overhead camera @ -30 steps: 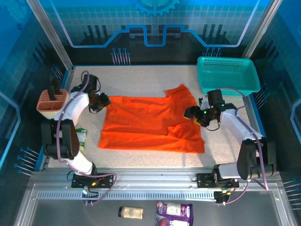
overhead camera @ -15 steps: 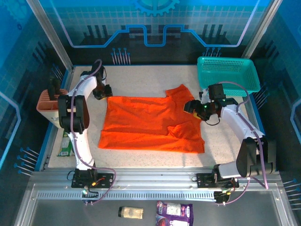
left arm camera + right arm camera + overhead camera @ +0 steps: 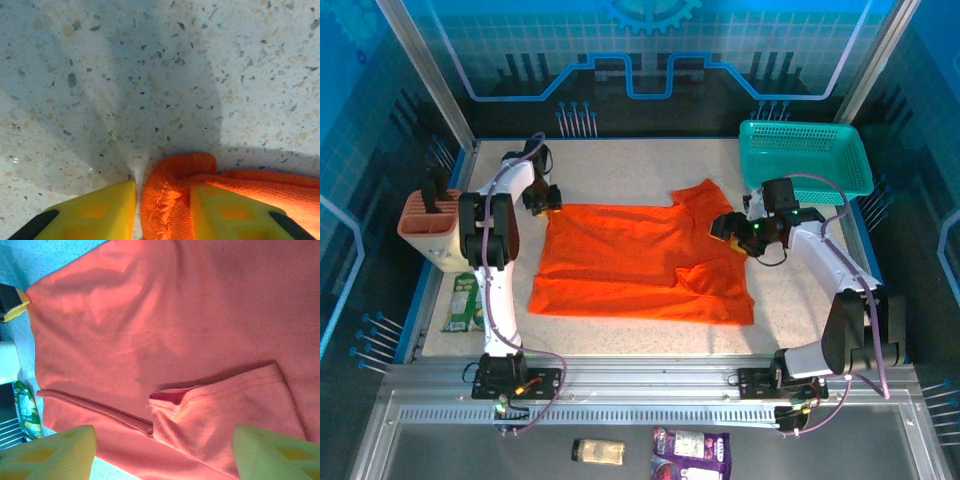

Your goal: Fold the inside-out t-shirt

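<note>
Orange t-shirt [image 3: 640, 265] lies spread flat mid-table [image 3: 620, 168], one sleeve flap folded in on the right side. Light and limp, no stiffness (it'll sag and drag, not move as a sheet), so take it at the hem corners and pinch across the seam. Left arm is stretched to the far-left corner, wrist pitched down. Left gripper [image 3: 548, 199] is narrowed around a bunched hem ridge; can't tell if it's truly pinched. Right gripper [image 3: 722, 230] hovers over the right sleeve area, jaws wide, holding nothing.
</note>
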You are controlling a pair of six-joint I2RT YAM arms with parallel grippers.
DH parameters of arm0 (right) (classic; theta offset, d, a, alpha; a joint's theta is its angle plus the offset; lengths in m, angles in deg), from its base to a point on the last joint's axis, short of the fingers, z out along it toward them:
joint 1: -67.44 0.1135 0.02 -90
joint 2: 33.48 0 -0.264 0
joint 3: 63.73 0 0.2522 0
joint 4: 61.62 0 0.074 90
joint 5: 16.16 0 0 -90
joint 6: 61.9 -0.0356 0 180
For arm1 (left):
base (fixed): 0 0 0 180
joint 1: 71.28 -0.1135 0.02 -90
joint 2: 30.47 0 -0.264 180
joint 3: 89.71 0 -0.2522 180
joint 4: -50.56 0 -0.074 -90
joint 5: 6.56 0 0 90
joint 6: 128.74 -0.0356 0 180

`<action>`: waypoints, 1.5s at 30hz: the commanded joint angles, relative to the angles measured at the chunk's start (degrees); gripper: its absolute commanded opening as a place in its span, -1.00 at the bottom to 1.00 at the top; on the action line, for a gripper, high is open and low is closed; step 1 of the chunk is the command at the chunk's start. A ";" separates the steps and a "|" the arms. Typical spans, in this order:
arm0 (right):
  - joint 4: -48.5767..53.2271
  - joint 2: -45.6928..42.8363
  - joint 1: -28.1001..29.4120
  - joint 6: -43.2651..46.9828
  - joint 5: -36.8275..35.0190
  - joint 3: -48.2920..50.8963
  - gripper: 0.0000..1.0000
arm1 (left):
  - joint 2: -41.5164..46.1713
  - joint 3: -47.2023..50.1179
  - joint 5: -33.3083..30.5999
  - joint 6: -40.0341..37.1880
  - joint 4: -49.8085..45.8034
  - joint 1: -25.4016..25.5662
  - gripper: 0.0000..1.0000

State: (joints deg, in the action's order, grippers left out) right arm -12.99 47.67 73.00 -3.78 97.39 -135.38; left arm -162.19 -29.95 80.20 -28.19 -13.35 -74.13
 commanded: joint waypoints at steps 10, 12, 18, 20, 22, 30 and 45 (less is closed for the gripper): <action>-1.33 5.11 -0.07 0.49 0.14 -4.24 0.45 | -2.31 -3.02 -1.86 0.11 -2.54 -0.39 -0.64; -3.07 6.83 -0.01 2.20 -0.45 -5.46 0.45 | -2.26 -2.86 -1.77 0.05 -2.49 -0.40 -0.63; -3.73 17.37 0.41 11.45 -4.92 -15.08 0.39 | -0.20 -2.05 -1.57 0.61 -1.42 -0.12 -0.44; -2.85 21.73 0.81 14.26 -7.26 -19.87 0.33 | 0.40 -1.72 -1.40 0.67 -0.96 0.15 -0.43; -1.80 26.86 1.21 16.94 -9.65 -25.08 0.25 | 0.31 -1.80 -1.35 0.62 -1.17 0.32 -0.43; 6.93 45.11 2.35 25.76 -18.54 -48.82 -0.05 | -0.18 -1.15 -1.45 0.57 -1.44 0.39 -0.44; 17.40 70.49 1.91 27.06 -16.32 -84.52 -0.17 | -0.69 -1.37 -2.90 0.00 -2.76 0.39 -0.43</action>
State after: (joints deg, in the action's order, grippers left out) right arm -0.40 114.79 74.84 22.45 79.88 -214.07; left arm -163.22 -31.74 78.62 -28.19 -13.96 -74.00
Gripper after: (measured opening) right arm 0.416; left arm 0.284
